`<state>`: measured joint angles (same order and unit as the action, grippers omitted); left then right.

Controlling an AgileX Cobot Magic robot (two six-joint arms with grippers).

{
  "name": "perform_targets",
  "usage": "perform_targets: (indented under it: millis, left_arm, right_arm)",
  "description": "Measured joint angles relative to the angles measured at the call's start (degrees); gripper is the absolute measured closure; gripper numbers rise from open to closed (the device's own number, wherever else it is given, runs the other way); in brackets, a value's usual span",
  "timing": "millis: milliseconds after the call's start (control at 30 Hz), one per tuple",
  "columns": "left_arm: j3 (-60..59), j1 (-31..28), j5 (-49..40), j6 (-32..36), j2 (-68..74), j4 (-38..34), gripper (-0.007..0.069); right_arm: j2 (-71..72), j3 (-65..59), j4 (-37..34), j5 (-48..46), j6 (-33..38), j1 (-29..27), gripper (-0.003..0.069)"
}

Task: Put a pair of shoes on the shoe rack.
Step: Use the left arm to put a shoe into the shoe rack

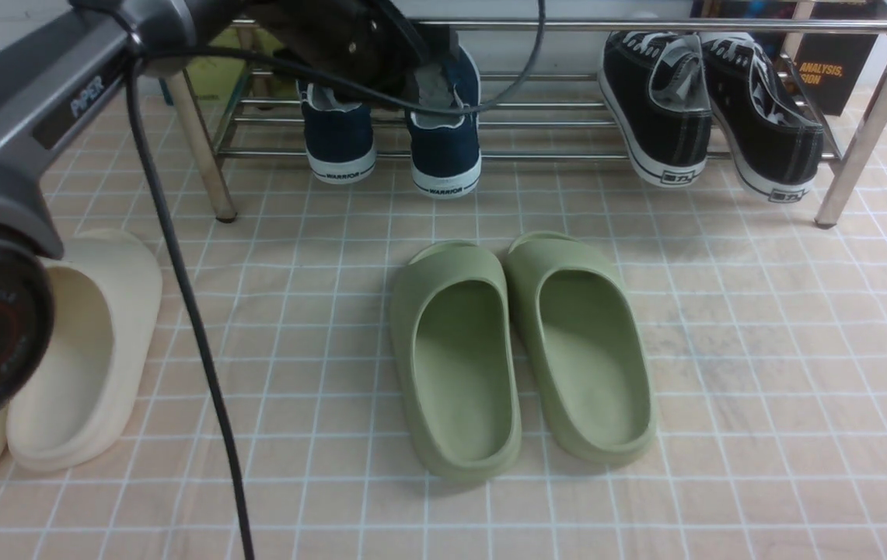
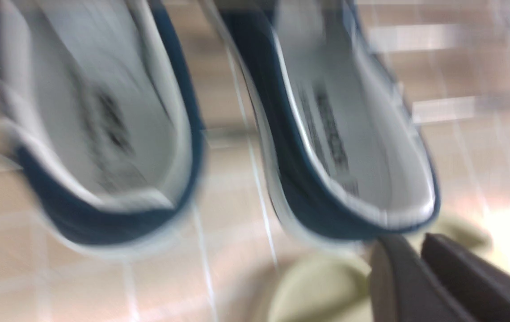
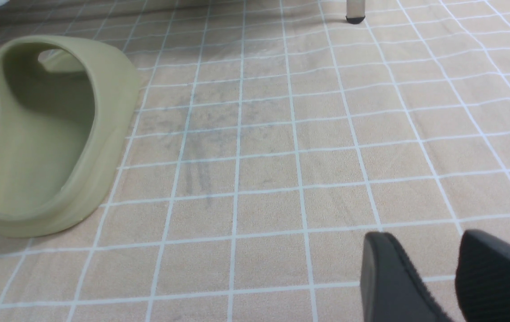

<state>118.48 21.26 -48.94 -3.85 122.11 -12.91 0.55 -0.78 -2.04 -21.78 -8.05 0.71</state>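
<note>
- Left pincer (image 2: 411,239): its two dark fingers (image 2: 393,277) stand almost together with nothing between them, so it reads as clenched on air. It hangs just above the heel openings of the pair of navy shoes (image 1: 445,152). The left wrist view is smeared, so contact with the fabric cannot be judged.
- Right pincer (image 3: 424,237): released and empty, fingers apart, low over a bare patch of the check-covered counter (image 3: 281,179), well apart from the rack.
- Pair of navy shoes: both stand side by side on the lower shelf of the shoe rack (image 1: 552,155), toes inward and heels toward the camera. The heels overhang the front bar, the right one a little more than the left.
- Black sneakers (image 1: 661,117): on the same shelf, toward the rack's right end, heels tilted over the front bar.
- Olive slides (image 1: 455,365): a pair on the counter in front of the rack. Cream slides (image 1: 78,350) lie at the left edge, partly hidden by the left arm.
- Step in hand (judgement): the placing looks complete, and the left pincer is closing empty to straighten the navy shoes.
- Next move (judgement): the left arm should stay at the rack and nudge the right navy shoe toward the left one. Its cable (image 1: 179,311) should not drag a shoe off the bars.
</note>
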Motion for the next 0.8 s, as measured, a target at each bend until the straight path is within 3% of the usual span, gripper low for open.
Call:
perform_targets:
  millis: [133, 267, 467, 800]
  left_arm:
    - [-0.06, 2.81, -1.13, 5.12, 2.61, -2.49, 0.0622]
    - [-0.06, 4.99, 4.71, 8.10, 4.27, -1.10, 0.0622]
    - [-0.10, 4.08, 15.37, 7.57, 6.67, 1.28, 0.0622]
    - [-0.17, 3.70, 19.29, 6.75, 6.73, 2.85, 0.0622]
  right_arm:
    - [0.00, 0.00, 0.00, 0.00, 0.00, 0.00, 0.0421]
    - [0.00, 0.00, 0.00, 0.00, 0.00, 0.00, 0.0421]
    - [0.00, 0.00, 0.00, 0.00, 0.00, 0.00, 0.0421]
    - [0.00, 0.00, 0.00, 0.00, 0.00, 0.00, 0.0421]
